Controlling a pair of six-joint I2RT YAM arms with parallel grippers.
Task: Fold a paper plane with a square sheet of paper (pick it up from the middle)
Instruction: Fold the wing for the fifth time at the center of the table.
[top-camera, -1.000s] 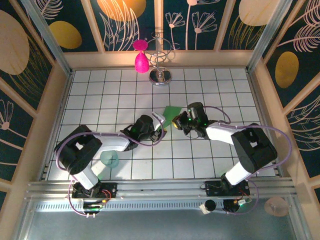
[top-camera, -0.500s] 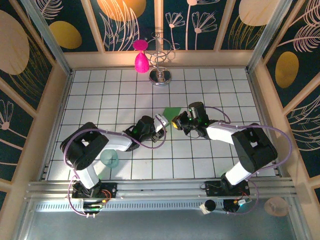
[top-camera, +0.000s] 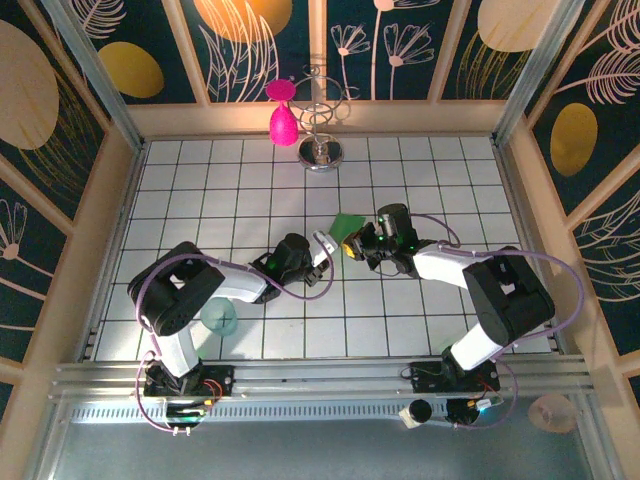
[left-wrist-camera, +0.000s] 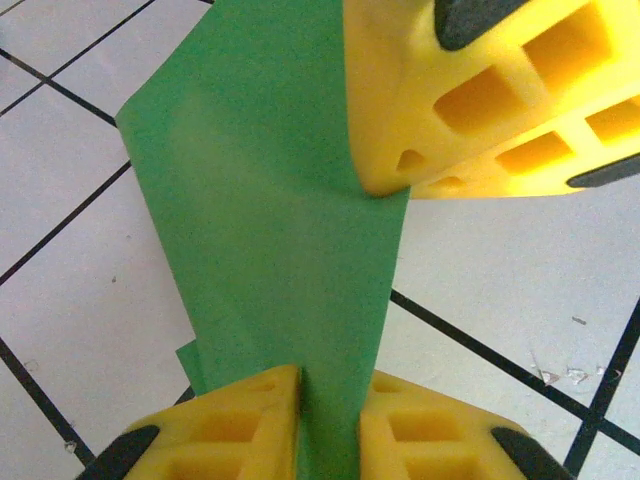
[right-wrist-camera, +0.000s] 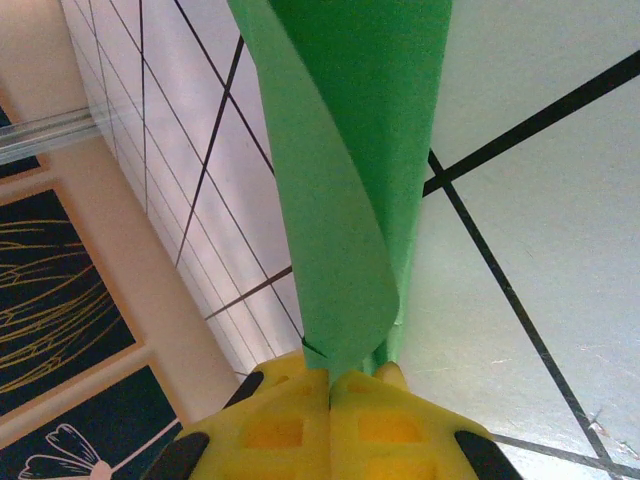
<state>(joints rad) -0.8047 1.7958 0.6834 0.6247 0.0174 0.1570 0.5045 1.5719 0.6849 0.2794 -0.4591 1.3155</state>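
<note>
The square sheet of paper (top-camera: 347, 224), bright green and partly folded, stands off the tiled floor between my two grippers near the middle. In the left wrist view the paper (left-wrist-camera: 260, 200) runs up from my left gripper (left-wrist-camera: 330, 385), whose yellow fingers (left-wrist-camera: 235, 420) press on it from both sides with a narrow paper-filled gap. The right gripper's yellow fingers (left-wrist-camera: 480, 100) grip its far end. In the right wrist view my right gripper (right-wrist-camera: 330, 375) is shut on the curled paper (right-wrist-camera: 340, 150). From above, the left gripper (top-camera: 322, 245) and right gripper (top-camera: 358, 243) face each other closely.
A pink teardrop-shaped object (top-camera: 283, 122) hangs by a metal stand (top-camera: 322, 150) at the back. A translucent teal cup (top-camera: 220, 318) sits on the tiles beside the left arm. Wooden walls (top-camera: 115, 200) enclose the white tiled floor (top-camera: 200, 180).
My left gripper's jaws have closed in on the green paper, and the left arm's elbow has shifted a little to the right. The right gripper has kept its hold in place.
</note>
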